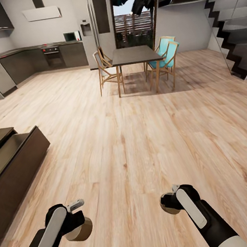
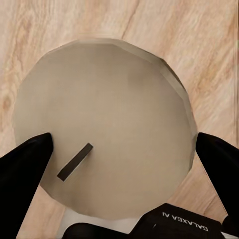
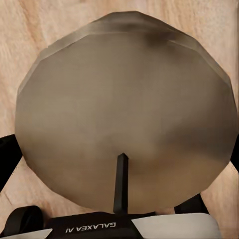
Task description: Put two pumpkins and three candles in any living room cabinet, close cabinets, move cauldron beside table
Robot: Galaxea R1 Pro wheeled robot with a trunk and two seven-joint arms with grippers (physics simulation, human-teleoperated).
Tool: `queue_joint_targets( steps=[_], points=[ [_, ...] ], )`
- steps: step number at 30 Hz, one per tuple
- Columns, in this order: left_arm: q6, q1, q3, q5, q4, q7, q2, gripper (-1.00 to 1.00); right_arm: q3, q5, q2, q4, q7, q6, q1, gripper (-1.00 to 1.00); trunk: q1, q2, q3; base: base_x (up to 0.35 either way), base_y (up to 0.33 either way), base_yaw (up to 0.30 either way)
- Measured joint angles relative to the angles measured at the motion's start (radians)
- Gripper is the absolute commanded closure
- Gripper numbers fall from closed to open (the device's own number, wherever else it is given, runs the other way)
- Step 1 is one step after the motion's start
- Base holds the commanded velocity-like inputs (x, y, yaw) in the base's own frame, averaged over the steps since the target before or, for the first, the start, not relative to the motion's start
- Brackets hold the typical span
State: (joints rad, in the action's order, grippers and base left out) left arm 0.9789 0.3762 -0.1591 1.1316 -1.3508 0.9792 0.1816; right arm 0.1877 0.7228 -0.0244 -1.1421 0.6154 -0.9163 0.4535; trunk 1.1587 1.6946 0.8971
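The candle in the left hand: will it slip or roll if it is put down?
The candle looks stiff, a short faceted cylinder, so standing on its flat end it likely stays. On its side it may roll. The left hand holds it by two narrow fingers, so it could twist.

dining table [image 1: 136, 54], chairs [image 1: 163, 56], kitchen counters [image 1: 19, 63]

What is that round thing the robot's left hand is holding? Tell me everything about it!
It is a short, stubby grey-tan candle, like a fat waxy drum. Its flat round top is pale and smooth, with faceted edges and a small dark wick lying tilted on it. The left gripper holds it in the air above the light wooden plank floor, one black finger pressed on each side. Nothing else touches it.
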Motion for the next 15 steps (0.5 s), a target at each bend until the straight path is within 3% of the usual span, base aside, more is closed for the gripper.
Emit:
queue_joint_targets(
  steps=[4, 15],
  points=[
    [-0.001, 0.001, 0.0, 0.0, 0.002, 0.0, 0.0, 1.0, 0.002, -0.003, -0.001, 0.001, -0.001, 0.003, 0.0, 1.0, 0.0, 0.0, 0.006, 0.324, 0.0, -0.118],
    [0.0, 0.002, 0.0, 0.0, 0.002, 0.0, 0.0, 1.0, 0.006, -0.002, 0.0, -0.011, -0.004, 0.026, 0.001, 1.0, 0.0, 0.0, 0.008, 0.324, 0.0, -0.008]
  ],
)
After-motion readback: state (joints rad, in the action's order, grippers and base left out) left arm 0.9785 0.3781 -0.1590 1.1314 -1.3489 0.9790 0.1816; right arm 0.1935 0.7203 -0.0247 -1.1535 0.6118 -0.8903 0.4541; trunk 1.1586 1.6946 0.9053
